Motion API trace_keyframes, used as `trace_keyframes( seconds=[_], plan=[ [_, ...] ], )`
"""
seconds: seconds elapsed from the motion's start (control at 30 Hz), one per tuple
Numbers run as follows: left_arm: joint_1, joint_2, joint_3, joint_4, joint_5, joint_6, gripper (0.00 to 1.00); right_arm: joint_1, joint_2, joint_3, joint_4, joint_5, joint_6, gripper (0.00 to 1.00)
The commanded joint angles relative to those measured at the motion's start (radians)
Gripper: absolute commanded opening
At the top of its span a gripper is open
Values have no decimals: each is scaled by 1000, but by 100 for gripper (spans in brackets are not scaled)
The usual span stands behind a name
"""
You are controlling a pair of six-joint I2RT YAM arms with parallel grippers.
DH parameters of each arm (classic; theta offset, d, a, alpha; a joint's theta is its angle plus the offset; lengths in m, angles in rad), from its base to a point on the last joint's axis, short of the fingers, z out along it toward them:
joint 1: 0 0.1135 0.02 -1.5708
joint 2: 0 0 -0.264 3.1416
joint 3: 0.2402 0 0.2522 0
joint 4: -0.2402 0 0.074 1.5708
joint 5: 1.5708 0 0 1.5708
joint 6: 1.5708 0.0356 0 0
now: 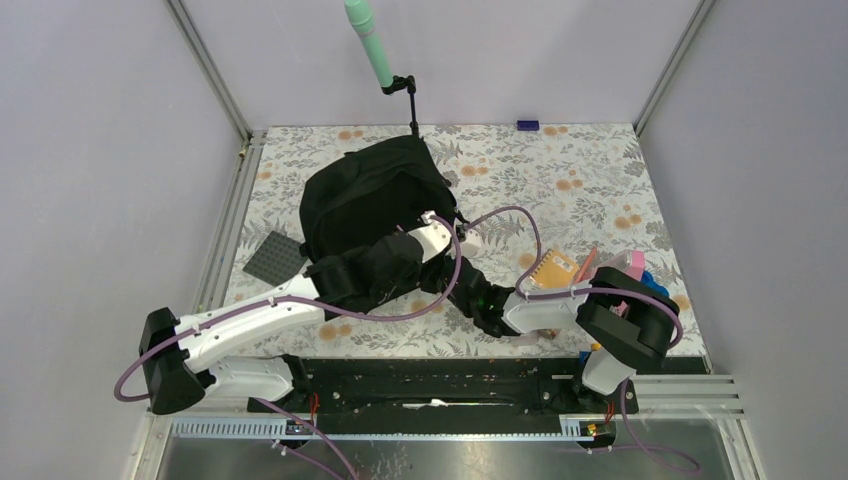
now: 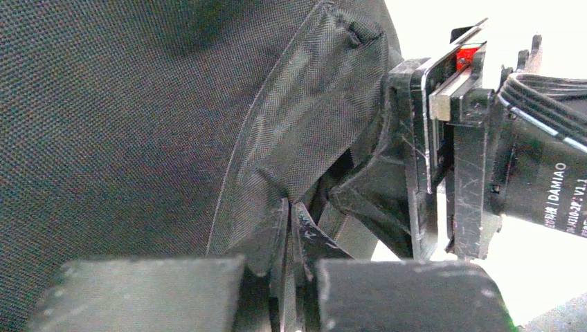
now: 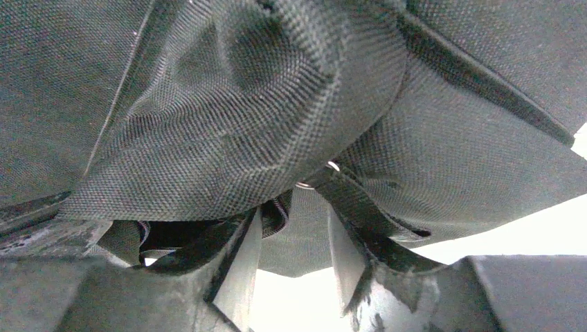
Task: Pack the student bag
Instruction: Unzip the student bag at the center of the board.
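Black student bag (image 1: 370,195), long axis near-to-far; left jaws pinching fabric, right jaws apart.

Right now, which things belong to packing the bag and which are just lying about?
Job: student bag, left gripper pinching its fabric, right gripper open at it; probably orange notebook, pink item.
Lying about, likely: grey plate, small blue block, green rod on stand.
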Motion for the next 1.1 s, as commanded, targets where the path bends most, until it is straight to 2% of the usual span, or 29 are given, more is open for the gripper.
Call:
trace_keyframes(
  seconds=[0.0,0.17,0.27,0.33,0.67,1.0,1.07],
  plan=[
    [16,-41,-5,38,7,-15,1,9,-3,48,64,59,-30,44],
    [35,-47,-3,38,25,-18,1,10,10,77,58,64,-86,28],
    [47,-51,-3,39,30,-23,1,9,-7,65,47,56,-85,9],
    [49,-48,-5,39,24,-23,1,9,-45,34,40,57,-73,1],
    [81,-26,5,31,13,-34,0,79,-353,-77,-180,102,-44,0],
    [83,-27,3,30,12,-34,0,94,-437,-100,-291,142,-47,0],
    [83,-36,1,29,64,-27,0,94,-452,-96,-307,147,-84,11]
  ],
)
